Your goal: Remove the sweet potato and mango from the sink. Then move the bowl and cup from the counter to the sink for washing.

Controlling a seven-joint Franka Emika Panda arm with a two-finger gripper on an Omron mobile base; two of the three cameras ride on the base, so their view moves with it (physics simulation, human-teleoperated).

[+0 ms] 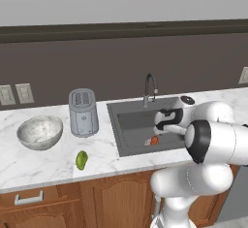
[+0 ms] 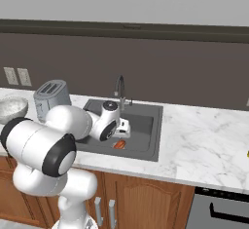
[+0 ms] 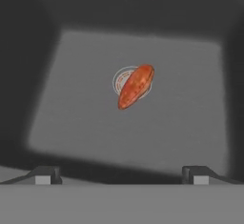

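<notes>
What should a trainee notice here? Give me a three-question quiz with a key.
1. True or false: the mango lies in the sink.
2. What lies over the sink's drain? A) sweet potato B) cup C) bowl
3. What stands between the bowl and the sink?

Key:
1. False, it is on the counter.
2. A
3. The toaster.

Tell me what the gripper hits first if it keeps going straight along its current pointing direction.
Most likely the sweet potato, lying over the drain on the sink floor, roughly centered ahead of the open gripper. Depth is unclear; slightly off line, it would meet the bare floor.
</notes>
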